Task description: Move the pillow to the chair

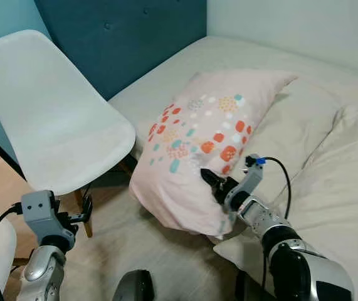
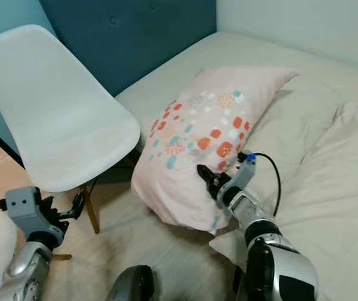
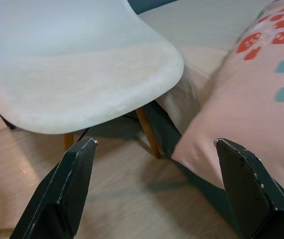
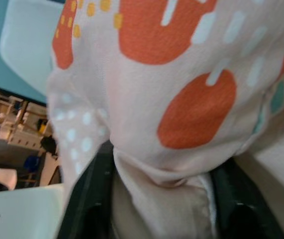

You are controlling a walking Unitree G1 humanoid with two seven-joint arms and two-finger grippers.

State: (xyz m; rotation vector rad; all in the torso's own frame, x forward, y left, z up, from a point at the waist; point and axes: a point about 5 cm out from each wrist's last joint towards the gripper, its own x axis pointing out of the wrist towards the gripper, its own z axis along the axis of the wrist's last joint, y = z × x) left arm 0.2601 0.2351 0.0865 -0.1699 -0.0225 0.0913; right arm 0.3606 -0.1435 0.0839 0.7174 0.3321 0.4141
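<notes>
Pillow in right claw, chair off to my left.
My right claw [image 1: 211, 182] pinches the pillow [image 1: 207, 135] on the bed [image 1: 329, 125]; left claw [image 3: 151, 189] gapes empty beside the chair [image 1: 59, 132].

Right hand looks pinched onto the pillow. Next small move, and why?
Probably lift the right hand a little and start carrying toward the chair. The right wrist view shows pillow fabric bunched between its fingers, so the grip looks set, while the pillow's lower end overhangs the bed edge beside the bare seat. The left hand waits open below the seat.
</notes>
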